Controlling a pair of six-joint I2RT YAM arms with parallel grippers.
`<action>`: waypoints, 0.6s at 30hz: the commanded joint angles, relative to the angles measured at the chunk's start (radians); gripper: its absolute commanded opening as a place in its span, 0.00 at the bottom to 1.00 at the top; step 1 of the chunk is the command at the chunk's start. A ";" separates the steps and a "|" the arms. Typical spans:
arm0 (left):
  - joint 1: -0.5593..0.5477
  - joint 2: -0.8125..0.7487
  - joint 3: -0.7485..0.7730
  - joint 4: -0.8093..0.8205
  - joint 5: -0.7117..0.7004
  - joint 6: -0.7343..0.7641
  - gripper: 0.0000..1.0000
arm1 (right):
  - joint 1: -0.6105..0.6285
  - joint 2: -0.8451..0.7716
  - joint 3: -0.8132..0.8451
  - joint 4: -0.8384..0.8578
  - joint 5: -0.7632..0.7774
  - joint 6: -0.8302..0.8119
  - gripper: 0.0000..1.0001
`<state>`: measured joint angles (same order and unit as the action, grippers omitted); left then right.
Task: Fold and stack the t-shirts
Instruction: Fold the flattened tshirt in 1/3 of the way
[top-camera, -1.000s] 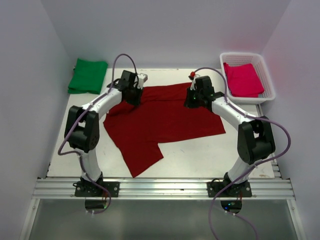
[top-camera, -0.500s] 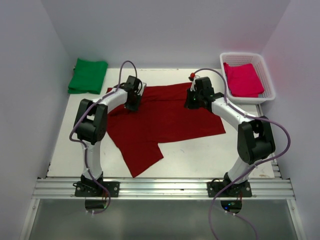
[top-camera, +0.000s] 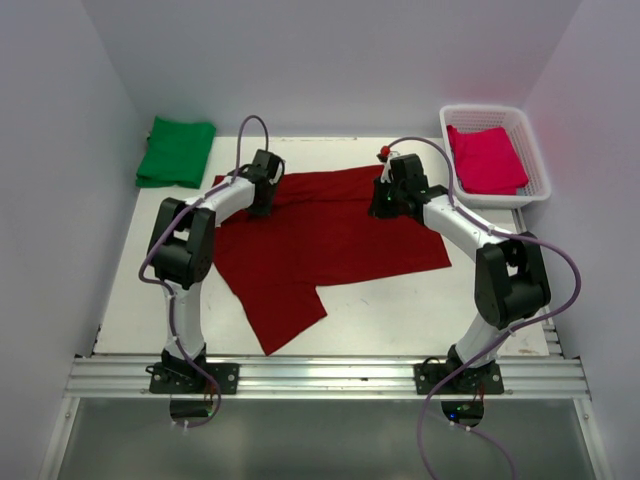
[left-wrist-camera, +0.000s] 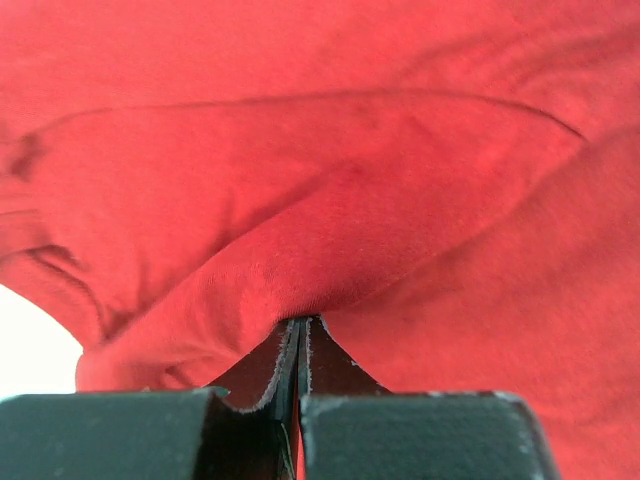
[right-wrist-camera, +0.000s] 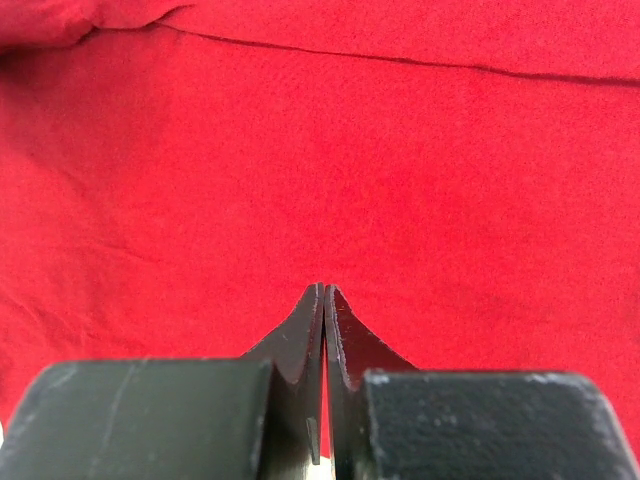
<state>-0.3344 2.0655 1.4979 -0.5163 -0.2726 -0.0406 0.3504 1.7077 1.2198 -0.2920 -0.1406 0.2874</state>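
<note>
Folding is starting: by the worktop's far edge, the left gripper (left-wrist-camera: 300, 322) reaches down, shut and empty, to the dark red cotton t-shirt (top-camera: 330, 240). The right gripper (right-wrist-camera: 322, 290) is closed, its hold uncertain. Next, both likely draw the cloth toward the near edge.

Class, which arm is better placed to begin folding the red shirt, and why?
Left. The left fingers are shut, empty, at a raised pucker of the red shirt; the right fingers are shut, cloth flat ahead.

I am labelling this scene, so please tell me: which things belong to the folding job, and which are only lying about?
Belong to the job:
red t-shirt, spread out
green shirt, folded
pink shirt, inside the white basket

Only there:
white basket
table
</note>
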 joint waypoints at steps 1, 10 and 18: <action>0.009 -0.022 0.042 0.082 -0.088 0.007 0.00 | -0.004 -0.025 -0.006 0.011 0.012 -0.010 0.00; 0.014 -0.008 0.042 0.162 -0.099 0.022 0.00 | -0.004 -0.025 -0.014 0.007 0.012 -0.019 0.00; 0.026 0.053 0.074 0.150 -0.028 0.021 0.00 | -0.002 -0.028 -0.013 0.001 0.016 -0.027 0.00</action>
<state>-0.3229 2.0937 1.5360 -0.4053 -0.3359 -0.0322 0.3504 1.7077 1.2083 -0.2924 -0.1406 0.2768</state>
